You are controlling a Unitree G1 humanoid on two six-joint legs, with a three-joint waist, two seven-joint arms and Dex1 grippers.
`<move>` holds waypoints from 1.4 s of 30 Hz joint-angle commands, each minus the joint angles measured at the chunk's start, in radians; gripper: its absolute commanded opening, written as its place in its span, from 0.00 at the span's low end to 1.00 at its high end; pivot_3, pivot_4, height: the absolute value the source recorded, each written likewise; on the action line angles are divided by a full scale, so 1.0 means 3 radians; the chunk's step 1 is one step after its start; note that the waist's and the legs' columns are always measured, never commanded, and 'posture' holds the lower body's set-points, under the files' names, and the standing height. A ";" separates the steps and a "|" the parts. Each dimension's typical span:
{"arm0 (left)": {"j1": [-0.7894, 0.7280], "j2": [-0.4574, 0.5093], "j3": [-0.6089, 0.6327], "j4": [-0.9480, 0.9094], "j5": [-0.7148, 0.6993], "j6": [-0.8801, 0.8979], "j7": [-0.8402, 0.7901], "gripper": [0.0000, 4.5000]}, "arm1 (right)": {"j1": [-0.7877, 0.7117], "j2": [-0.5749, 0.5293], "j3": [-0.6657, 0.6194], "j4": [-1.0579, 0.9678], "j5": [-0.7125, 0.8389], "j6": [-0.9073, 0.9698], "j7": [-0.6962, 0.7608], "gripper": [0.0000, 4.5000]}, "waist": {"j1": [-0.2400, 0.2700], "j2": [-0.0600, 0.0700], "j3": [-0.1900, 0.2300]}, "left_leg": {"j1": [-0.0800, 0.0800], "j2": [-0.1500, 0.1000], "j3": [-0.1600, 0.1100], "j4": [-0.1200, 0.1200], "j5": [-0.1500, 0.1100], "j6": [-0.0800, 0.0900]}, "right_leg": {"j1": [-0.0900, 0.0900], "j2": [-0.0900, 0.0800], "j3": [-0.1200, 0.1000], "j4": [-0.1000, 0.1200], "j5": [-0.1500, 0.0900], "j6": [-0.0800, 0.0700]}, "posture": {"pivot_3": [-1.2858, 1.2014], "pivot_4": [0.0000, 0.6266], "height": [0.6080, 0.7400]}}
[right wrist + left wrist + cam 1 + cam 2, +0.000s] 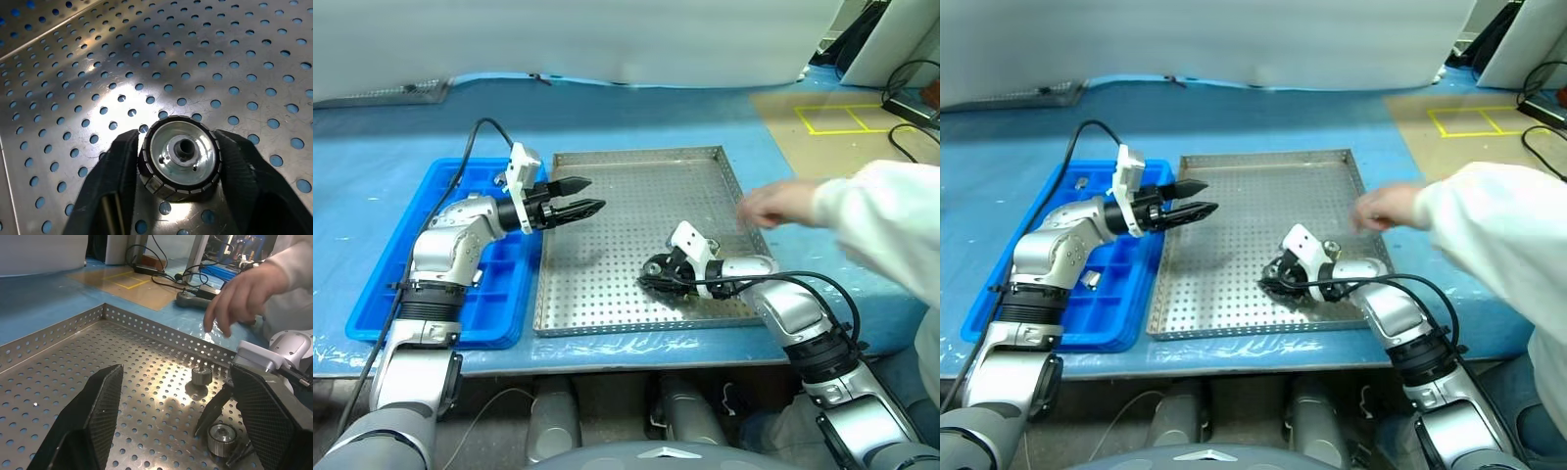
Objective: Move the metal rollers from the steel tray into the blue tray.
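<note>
- Bench [401, 157]: blue sheet over the top.
- Person's hand [776, 204], white sleeve [886, 230], reaching over bench.
- Yellow tape square [842, 118], black cables [911, 93] beyond bench.

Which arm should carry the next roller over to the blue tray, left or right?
Right. Its gripper already has its fingers on either side of a roller on the steel tray. The left gripper hangs open and empty above that tray's far corner beside the blue tray.
</note>
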 commanded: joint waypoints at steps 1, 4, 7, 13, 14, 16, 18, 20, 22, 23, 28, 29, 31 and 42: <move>-0.0082 -0.0008 0.0231 0.0040 0.0050 -0.0246 0.0242 0.82 | -0.0171 0.0127 -0.0203 -0.0174 0.0233 -0.0011 0.0050 0.38 | -0.0003 0.0000 0.0000 | -0.0001 0.0000 -0.0002 0.0000 0.0000 0.0000 | -0.0001 0.0000 0.0000 0.0000 0.0000 0.0000 | 0.49 0.24 1.00; -0.0180 -0.0046 0.0433 0.0203 0.0130 -0.0473 0.0627 0.82 | -0.0355 0.0253 -0.0214 -0.0141 0.0305 -0.0057 0.0098 0.38 | 0.0001 0.0000 0.0000 | -0.0006 0.0001 -0.0006 -0.0001 0.0000 0.0000 | -0.0005 0.0001 -0.0002 0.0002 0.0000 -0.0001 | 0.51 0.24 1.00; -0.0254 -0.0056 0.0696 0.0296 0.0120 -0.0589 0.1038 0.82 | -0.0625 0.0435 -0.0144 0.0069 0.0274 -0.0148 0.0108 0.38 | 0.0004 0.0000 0.0000 | -0.0013 0.0001 -0.0014 -0.0002 0.0000 0.0000 | -0.0011 0.0002 -0.0004 0.0002 0.0001 -0.0002 | 0.53 0.24 1.00; -0.0091 0.0032 0.0966 0.0079 0.0153 -0.0609 0.1478 0.82 | -0.1299 0.1031 0.0038 0.0923 0.0046 -0.0599 0.0083 0.38 | 0.0044 0.0000 0.0000 | -0.0028 0.0002 -0.0022 -0.0003 0.0000 -0.0002 | -0.0023 0.0000 -0.0008 0.0004 0.0011 -0.0031 | 0.57 0.24 1.00; -0.0035 0.0049 0.1017 0.0016 0.0172 -0.0622 0.1573 0.82 | -0.1457 0.1166 0.0039 0.1160 -0.0015 -0.0714 0.0028 0.38 | 0.0066 0.0000 0.0000 | -0.0032 0.0003 -0.0022 -0.0004 0.0001 -0.0002 | -0.0028 0.0000 -0.0009 0.0004 0.0011 -0.0032 | 0.58 0.24 1.00; 0.0057 0.0075 0.1109 -0.0090 0.0187 -0.0636 0.1735 0.82 | -0.1712 0.1384 0.0012 0.1553 -0.0090 -0.0908 -0.0037 0.38 | 0.0093 0.0000 0.0000 | -0.0041 0.0004 -0.0023 -0.0005 0.0003 -0.0006 | -0.0035 -0.0001 -0.0012 0.0006 0.0010 -0.0035 | 0.60 0.24 1.00; 0.0159 0.0113 0.1190 -0.0212 0.0235 -0.0641 0.1920 0.82 | -0.1972 0.1582 0.0010 0.1995 -0.0191 -0.1109 -0.0085 0.38 | 0.0147 0.0000 0.0000 | -0.0057 0.0006 -0.0024 -0.0005 0.0007 -0.0014 | -0.0052 -0.0002 -0.0014 0.0010 0.0010 -0.0037 | 0.61 0.24 1.00; 0.0263 0.0150 0.1279 -0.0339 0.0252 -0.0630 0.2063 0.82 | -0.2187 0.1740 0.0012 0.2379 -0.0274 -0.1297 -0.0088 0.38 | 0.0172 0.0000 0.0000 | -0.0059 0.0006 -0.0025 -0.0005 0.0007 -0.0014 | -0.0053 -0.0002 -0.0015 0.0011 0.0009 -0.0039 | 0.63 0.24 1.00; 0.0366 0.0189 0.1351 -0.0466 0.0249 -0.0601 0.2167 0.82 | -0.2344 0.1851 0.0009 0.2691 -0.0346 -0.1474 -0.0064 0.38 | 0.0210 0.0000 0.0000 | -0.0062 0.0008 -0.0026 -0.0006 0.0007 -0.0014 | -0.0055 -0.0003 -0.0017 0.0010 0.0008 -0.0040 | 0.64 0.24 1.00; 0.0428 0.0211 0.1401 -0.0532 0.0240 -0.0578 0.2218 0.82 | -0.2410 0.1904 0.0010 0.2831 -0.0379 -0.1548 -0.0043 0.38 | 0.0238 0.0000 0.0000 | -0.0063 0.0009 -0.0027 -0.0006 0.0007 -0.0014 | -0.0055 -0.0005 -0.0018 0.0011 0.0008 -0.0041 | 0.65 0.24 1.00; 0.0711 0.0327 0.1629 -0.0743 0.0218 -0.0406 0.2467 0.82 | -0.2611 0.2100 0.0091 0.3354 -0.0595 -0.1854 0.0099 0.38 | 0.0325 0.0001 0.0000 | -0.0064 0.0014 -0.0029 -0.0007 0.0006 -0.0013 | -0.0058 -0.0007 -0.0019 0.0014 0.0008 -0.0040 | 0.68 0.24 1.00; 0.0776 0.0342 0.1677 -0.0801 0.0211 -0.0377 0.2508 0.82 | -0.2622 0.2143 0.0134 0.3430 -0.0654 -0.1901 0.0143 0.38 | 0.0340 0.0001 0.0000 | -0.0064 0.0015 -0.0030 -0.0007 0.0004 -0.0010 | -0.0058 -0.0006 -0.0019 0.0015 0.0008 -0.0040 | 0.68 0.24 1.00; 0.0850 0.0358 0.1724 -0.0872 0.0196 -0.0343 0.2552 0.82 | -0.2640 0.2197 0.0164 0.3535 -0.0727 -0.1970 0.0192 0.38 | 0.0369 0.0001 0.0001 | -0.0064 0.0018 -0.0030 -0.0006 0.0002 -0.0007 | -0.0058 -0.0006 -0.0020 0.0017 0.0007 -0.0040 | 0.69 0.24 1.00; 0.0996 0.0406 0.1765 -0.1055 0.0133 -0.0228 0.2627 0.82 | -0.2762 0.2316 0.0091 0.3954 -0.0951 -0.2222 -0.0004 0.38 | 0.0508 0.0001 0.0001 | -0.0063 0.0022 -0.0034 -0.0006 0.0003 -0.0008 | -0.0065 -0.0005 -0.0019 0.0027 0.0006 -0.0042 | 0.70 0.24 1.00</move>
